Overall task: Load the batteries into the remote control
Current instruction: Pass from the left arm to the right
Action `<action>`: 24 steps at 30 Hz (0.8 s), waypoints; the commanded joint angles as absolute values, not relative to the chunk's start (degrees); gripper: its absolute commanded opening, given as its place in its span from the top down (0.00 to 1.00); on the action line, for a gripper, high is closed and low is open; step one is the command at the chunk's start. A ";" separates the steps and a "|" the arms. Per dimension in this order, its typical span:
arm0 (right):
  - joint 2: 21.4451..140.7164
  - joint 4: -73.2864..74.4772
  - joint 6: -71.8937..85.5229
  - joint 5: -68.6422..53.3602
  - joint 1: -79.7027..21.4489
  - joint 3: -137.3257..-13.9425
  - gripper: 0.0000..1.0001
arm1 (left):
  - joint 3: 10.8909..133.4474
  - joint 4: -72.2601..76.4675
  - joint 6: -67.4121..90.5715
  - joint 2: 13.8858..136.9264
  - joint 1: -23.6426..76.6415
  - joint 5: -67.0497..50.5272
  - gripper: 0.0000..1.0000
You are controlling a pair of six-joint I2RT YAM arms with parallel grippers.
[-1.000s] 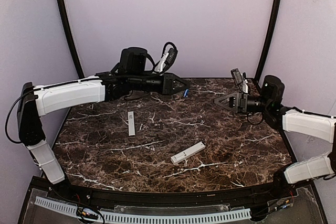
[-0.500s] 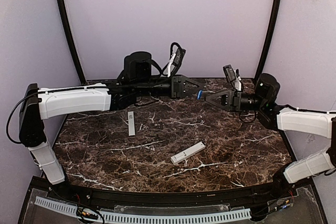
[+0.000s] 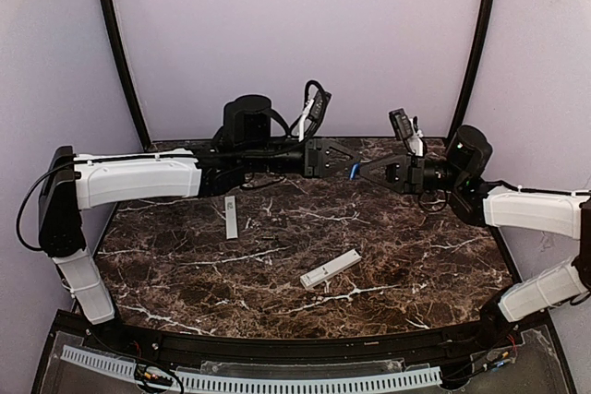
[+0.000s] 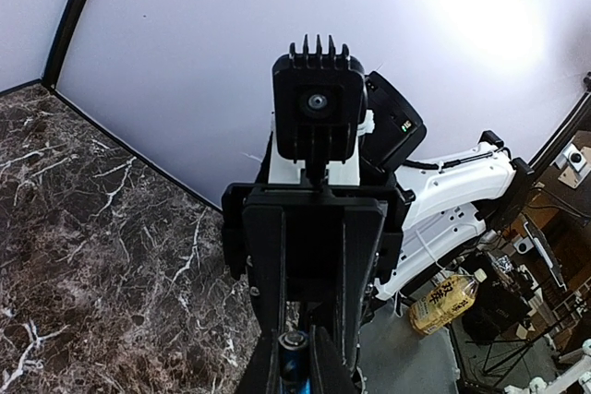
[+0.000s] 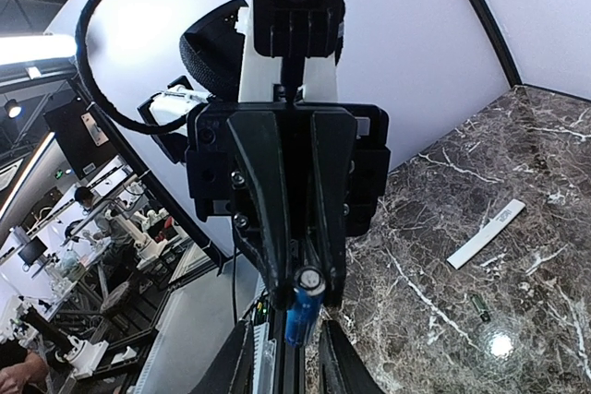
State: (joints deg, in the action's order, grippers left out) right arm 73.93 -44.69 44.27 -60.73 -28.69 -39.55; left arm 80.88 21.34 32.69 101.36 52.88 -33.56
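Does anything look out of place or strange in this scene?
Nothing is spilled or damaged. Only the battery looks odd: the left claw pinches it in the air, away from the remote control on the table.

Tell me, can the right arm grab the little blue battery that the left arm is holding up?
Probably yes. The left gripper pinches the blue battery in the air, with one end sticking out toward the right gripper, whose open jaws sit either side of it. Nothing is between them.
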 commanded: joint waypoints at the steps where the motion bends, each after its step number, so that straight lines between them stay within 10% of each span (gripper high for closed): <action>1: 74.90 -47.43 45.13 -61.79 -29.24 -41.22 0.77 | 82.54 21.70 32.73 101.39 53.20 -35.49 1.00; 24: 75.32 -47.96 45.32 -62.52 -29.27 -41.05 0.96 | 84.48 20.92 33.35 103.05 53.69 -37.04 1.00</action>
State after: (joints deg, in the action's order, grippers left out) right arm 75.33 -46.35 45.19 -61.93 -28.75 -39.86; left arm 82.59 20.97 33.28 103.02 53.25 -35.79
